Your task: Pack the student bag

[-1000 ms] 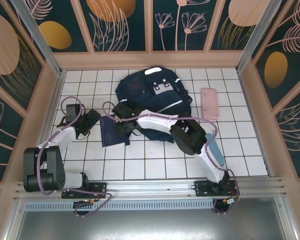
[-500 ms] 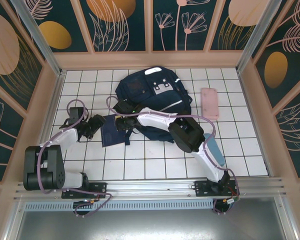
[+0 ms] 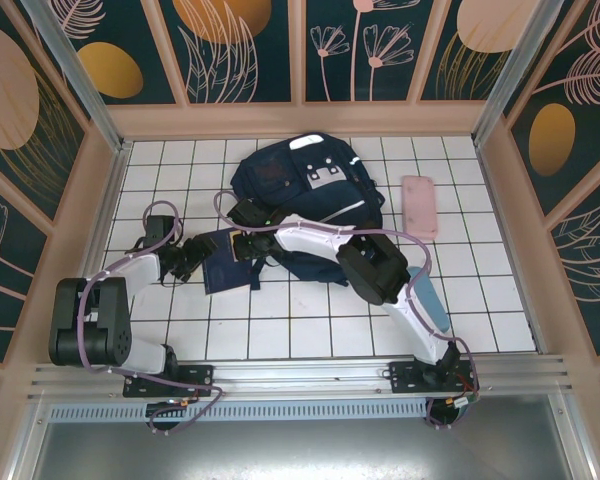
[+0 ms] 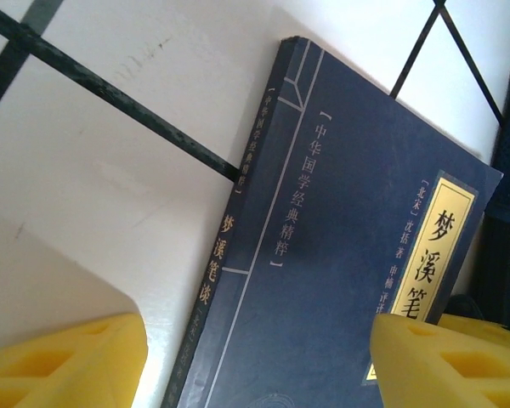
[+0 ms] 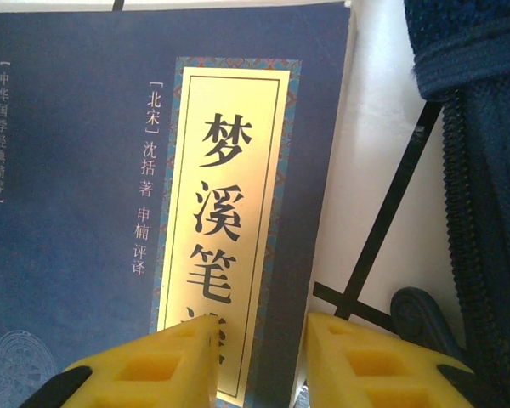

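Top external view: the student bag (image 3: 280, 185) lies flat towards the far middle of the white tiled surface (image 3: 310, 320), its grey patch and white stripes facing up.
Book: a navy book (image 3: 225, 268) with a yellow title label lies flat just off the bag's near-left corner, its right edge close to the bag.
Pink case: a flat pink case (image 3: 419, 206) lies to the right of the bag, apart from it.
Left gripper: the left gripper (image 3: 190, 258) is low at the book's left edge.
Right gripper: the right gripper (image 3: 248, 245) is low over the book's far-right part, its arm reaching across the front of the bag.
Left wrist view: the left gripper (image 4: 255, 340) has its jaws spread wide; one yellow finger (image 4: 68, 361) is over bare tile, the other over the cover, and the spine of the book (image 4: 348, 255) runs between them. Nothing is clamped.
Right wrist view: the right gripper (image 5: 259, 340) has its jaws parted by a narrow gap, and the right edge of the book (image 5: 76, 212) lies under that gap; one finger is over the yellow label, the other over tile. I see no grip on anything.
Bag in right wrist view: the student bag (image 5: 484, 170) runs down the right side, its zip (image 5: 467, 212) beside the book with a strip of tile between.
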Controlling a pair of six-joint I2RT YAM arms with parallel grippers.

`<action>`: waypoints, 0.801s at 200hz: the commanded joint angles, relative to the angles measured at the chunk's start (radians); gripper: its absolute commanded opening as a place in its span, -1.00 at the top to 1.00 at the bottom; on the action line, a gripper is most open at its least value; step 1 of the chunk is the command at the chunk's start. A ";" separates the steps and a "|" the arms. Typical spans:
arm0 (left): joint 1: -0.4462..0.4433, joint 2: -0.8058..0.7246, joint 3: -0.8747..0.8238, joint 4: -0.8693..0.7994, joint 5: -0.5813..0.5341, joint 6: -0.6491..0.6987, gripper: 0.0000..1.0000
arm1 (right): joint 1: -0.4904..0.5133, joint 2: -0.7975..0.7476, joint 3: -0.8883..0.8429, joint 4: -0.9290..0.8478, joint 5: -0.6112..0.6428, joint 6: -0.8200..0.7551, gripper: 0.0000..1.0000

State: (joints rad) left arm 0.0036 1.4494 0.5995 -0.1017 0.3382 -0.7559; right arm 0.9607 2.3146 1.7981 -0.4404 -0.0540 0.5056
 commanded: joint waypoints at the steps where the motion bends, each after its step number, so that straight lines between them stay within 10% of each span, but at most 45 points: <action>1: -0.019 0.007 -0.024 0.069 0.132 0.012 -0.36 | -0.008 0.040 -0.014 0.021 -0.059 0.009 0.39; 160: -0.024 -0.122 -0.059 0.226 0.326 -0.205 -0.14 | -0.065 -0.025 -0.130 0.160 -0.260 0.046 0.43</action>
State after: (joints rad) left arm 0.0051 1.2915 0.5583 0.0578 0.5842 -0.8818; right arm 0.8806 2.2917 1.7069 -0.3145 -0.2306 0.5285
